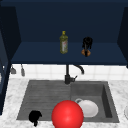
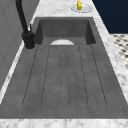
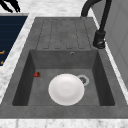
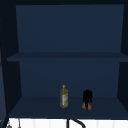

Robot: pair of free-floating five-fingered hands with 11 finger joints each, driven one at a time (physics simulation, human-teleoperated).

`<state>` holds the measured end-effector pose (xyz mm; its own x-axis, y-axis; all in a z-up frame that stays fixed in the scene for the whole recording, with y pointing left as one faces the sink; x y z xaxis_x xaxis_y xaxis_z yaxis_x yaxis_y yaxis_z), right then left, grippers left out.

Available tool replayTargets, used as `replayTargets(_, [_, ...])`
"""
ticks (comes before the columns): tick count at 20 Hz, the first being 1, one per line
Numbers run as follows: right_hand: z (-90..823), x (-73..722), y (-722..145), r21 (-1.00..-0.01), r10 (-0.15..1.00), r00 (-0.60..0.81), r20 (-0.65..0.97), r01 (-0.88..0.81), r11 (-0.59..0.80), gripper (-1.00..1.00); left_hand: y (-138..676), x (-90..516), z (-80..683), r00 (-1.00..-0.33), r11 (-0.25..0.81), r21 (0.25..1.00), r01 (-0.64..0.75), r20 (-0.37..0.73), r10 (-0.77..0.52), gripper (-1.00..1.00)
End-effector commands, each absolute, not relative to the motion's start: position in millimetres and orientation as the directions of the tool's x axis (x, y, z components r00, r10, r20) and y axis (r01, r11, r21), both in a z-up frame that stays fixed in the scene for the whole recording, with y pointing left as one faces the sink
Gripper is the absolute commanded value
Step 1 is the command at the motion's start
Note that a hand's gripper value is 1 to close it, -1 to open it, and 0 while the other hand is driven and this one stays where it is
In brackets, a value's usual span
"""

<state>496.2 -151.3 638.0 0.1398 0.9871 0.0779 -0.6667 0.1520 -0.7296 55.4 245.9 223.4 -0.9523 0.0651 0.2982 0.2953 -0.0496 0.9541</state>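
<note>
The left hand (image 1: 35, 117) hangs low at the front edge of the sink's draining board (image 1: 45, 97); whether its fingers are curled or straight cannot be told. Just to its right a large red ball (image 1: 67, 114) stands at the front rim and hides part of the white plate (image 1: 88, 108) lying in the sink basin (image 1: 105, 100) beyond it. In the right side view the plate (image 3: 66, 89) lies flat on the basin floor beside the drain (image 3: 83, 80), with a small red thing (image 3: 37, 74) at the basin wall. Above and behind the ball rises the black faucet (image 1: 68, 75), well below the right hand.

On the lower cabinet shelf (image 1: 37, 56), left of the right hand and apart from it, an olive-oil bottle (image 1: 63, 42) stands upright; in the upper view the bottle (image 4: 64, 96) stands on the same board.

The right hand (image 1: 87, 43) is up on that shelf, fingers pointing down and closed over a small orange thing (image 1: 86, 52) that rests on the shelf under it. In the upper view the right hand (image 4: 87, 96) covers the top of the orange thing (image 4: 86, 106).

Far off on the tabletop (image 2: 62, 7), the left side view shows a dish (image 2: 82, 9) with something yellow and green (image 2: 79, 5) on it.
</note>
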Motion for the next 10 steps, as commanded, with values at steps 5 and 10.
replayTargets(5, [611,514,-153,-0.744,0.986,0.140,0.088,-0.649,0.159,-1.00,246,55,223,-0.952,-0.050,0.954,0.295,0.298,0.065,0.00])
replayTargets(10, [603,526,-153,-0.737,0.987,0.135,0.092,-0.657,0.159,-1.00,246,55,223,-0.952,-0.050,0.954,0.295,0.298,0.065,0.00])
